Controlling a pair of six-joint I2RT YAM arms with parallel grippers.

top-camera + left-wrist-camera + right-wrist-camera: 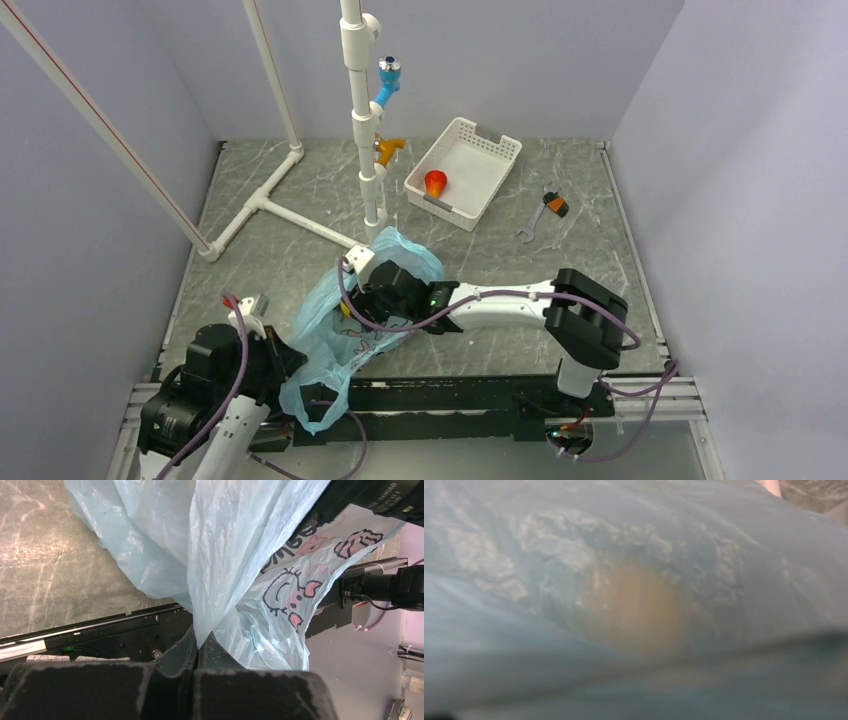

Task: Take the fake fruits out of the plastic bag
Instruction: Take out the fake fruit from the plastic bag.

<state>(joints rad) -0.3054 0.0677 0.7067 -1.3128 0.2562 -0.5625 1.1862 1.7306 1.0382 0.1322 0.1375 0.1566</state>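
Largest in view: grey marbled table (600,260), walled on three sides. Across its near-left part, a thin, translucent light-blue plastic bag (325,330) with dark cartoon prints, crumpled, near end drawn up to the left arm, far end close to the foot of a white plastic pipe stand (352,100).

Next, the right arm, stretched leftward, with the right gripper (372,297) buried in the bag's upper folds. Fingers hidden by plastic in every view, so no telling how wide.

Left gripper (197,647) at the bag's near end, fingers pressed tight together on a fold of the film, the rest of the bag spread beyond them.

Farther back, right of the pipe stand, a white perforated plastic basket (495,148) set at an angle, with a red-orange round plastic fruit (435,183) inside near its left corner.

Behind a layer of the bag's film, close before the right wrist camera: a yellow-orange round fruit (639,610), blurred.

Smallest: an orange-handled metal wrench (552,207) on the table, right of the basket and apart from it.
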